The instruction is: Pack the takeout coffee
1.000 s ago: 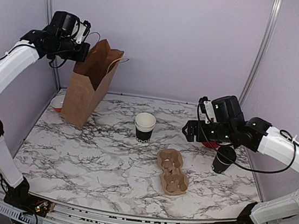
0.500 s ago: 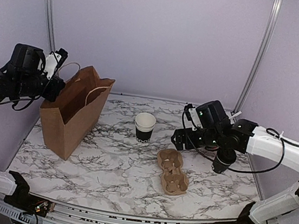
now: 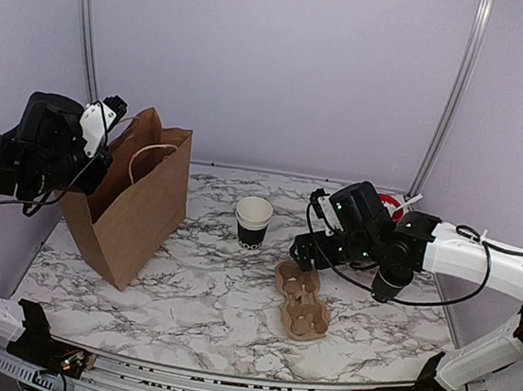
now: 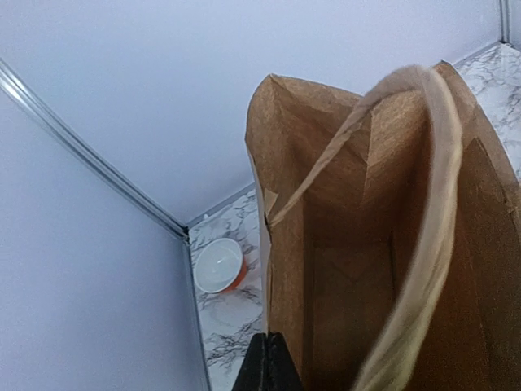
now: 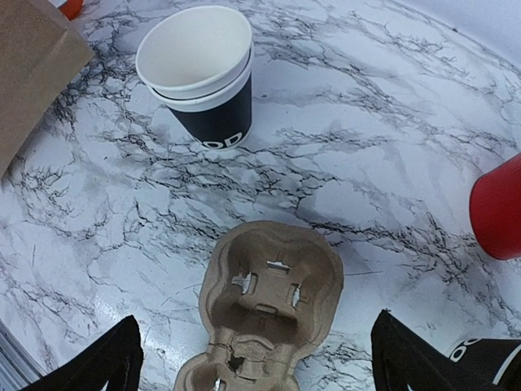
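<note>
The takeout coffee (image 3: 389, 286), a small black lidded cup, stands at the right, partly behind my right arm. Its white lettering shows in the right wrist view's bottom corner (image 5: 487, 360). My right gripper (image 3: 303, 258) hangs open just left of it, above the far end of a brown pulp cup carrier (image 3: 302, 302). In the right wrist view the carrier (image 5: 273, 305) lies between the spread fingers (image 5: 114, 358) of that gripper (image 5: 256, 330), untouched. My left gripper (image 3: 94, 161) is shut on the rim of an open brown paper bag (image 3: 136, 209). The left wrist view looks down into the bag (image 4: 366, 269), past the left gripper (image 4: 269, 362).
A lidless stack of white-rimmed black cups (image 3: 253, 221) stands behind the carrier, also in the right wrist view (image 5: 199, 77). A red cup (image 3: 392, 205) sits at the back right behind my arm (image 5: 498, 208). An orange bowl (image 4: 218, 265) rests in the back-left corner.
My left arm has dropped and drawn the bag forward and slightly to the left, away from the back-left corner. My right gripper has moved left from the lidded cup to over the carrier.
</note>
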